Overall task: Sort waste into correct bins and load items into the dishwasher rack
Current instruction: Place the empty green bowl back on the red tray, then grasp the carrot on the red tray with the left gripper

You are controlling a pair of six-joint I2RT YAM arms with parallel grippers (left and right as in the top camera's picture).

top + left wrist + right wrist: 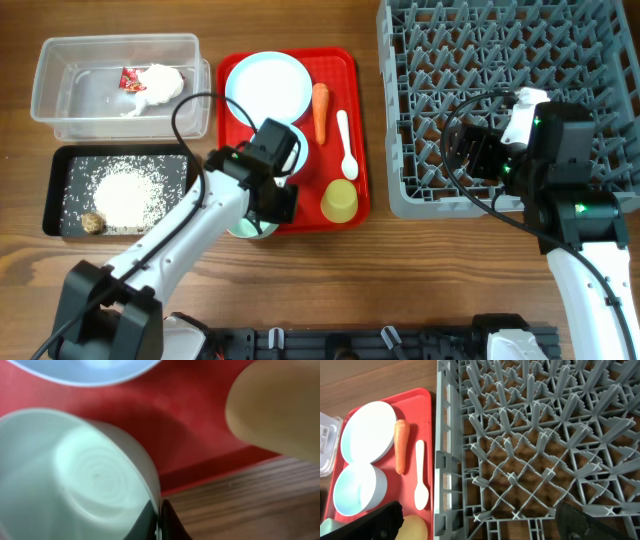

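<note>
While the overhead camera looks straight down on the wooden tabletop [330,290], my left pincer [262,218] sits at the lower left corner of the red tray [340,62], over a mint cup [245,230] at the tray's edge. On the tray lie a plate [268,82], a carrot [320,110], a spoon [346,145] and a yellow cup [340,200]. Left of the tray are a clear bin [60,110] holding crumpled paper and, below it, a black tray [70,160] with white crumbs. My right pincer [462,150] hangs above the grey rack [400,205], near its lower edge.

From my left wrist, the mint cup [85,480] fills the lower left, its inside facing the lens. My left pincer [159,520] is clamped on its rim, one dark finger [172,522] outside the wall. The yellow cup [275,405] blurs at upper right, apart from the mint one.

From my right wrist, my right pincer [480,525] stands wide apart and holds nothing, with one finger [370,522] over the tray side and the other over the rack [535,435]. Left of the rack I see the plate [367,432], a bowl [355,492] touching it, the carrot [401,445] and the spoon [421,477].
</note>
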